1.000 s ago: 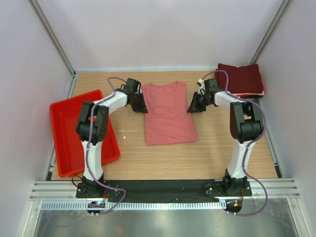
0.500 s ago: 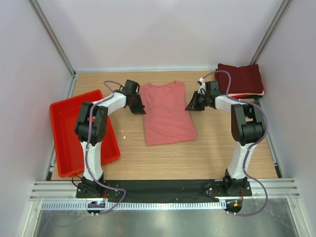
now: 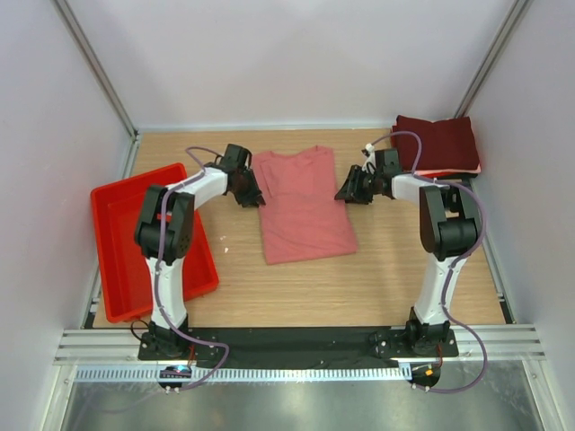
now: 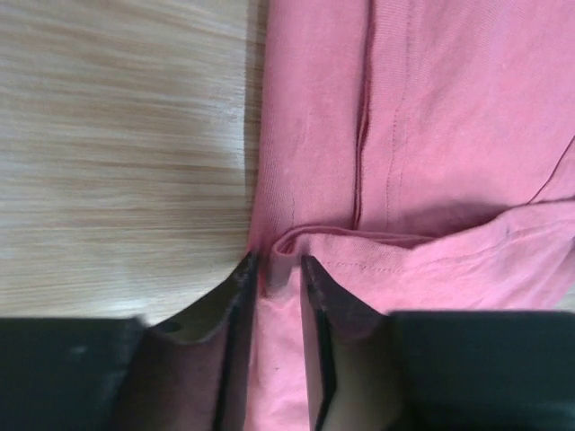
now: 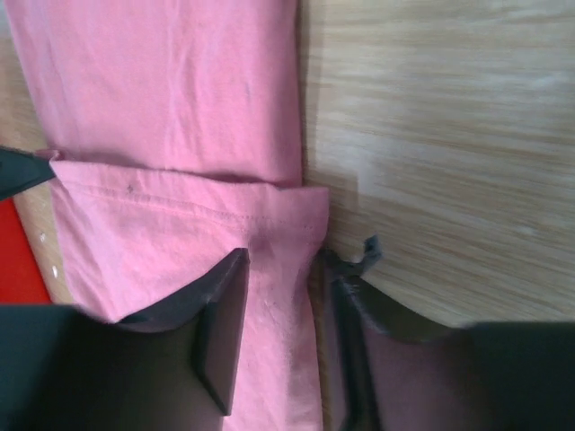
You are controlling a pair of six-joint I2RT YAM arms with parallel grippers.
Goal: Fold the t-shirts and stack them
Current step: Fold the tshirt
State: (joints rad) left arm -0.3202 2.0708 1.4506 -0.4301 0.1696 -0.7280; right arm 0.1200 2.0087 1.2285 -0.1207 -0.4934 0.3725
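Note:
A salmon-pink t-shirt lies flat mid-table with its sleeves folded in. My left gripper is at its left edge; in the left wrist view the jaws are slightly open around a fold of pink cloth. My right gripper is at the shirt's right edge; in the right wrist view pink cloth fills the gap between its jaws. Folded dark maroon t-shirts are stacked at the far right corner, with a thin pale layer showing beneath.
A red plastic tray sits at the left edge of the wooden table. White walls close in the back and both sides. The tray's red edge shows in the right wrist view.
Both grippers have shifted slightly to the left. The pink shirt has crept a little up and left with them.

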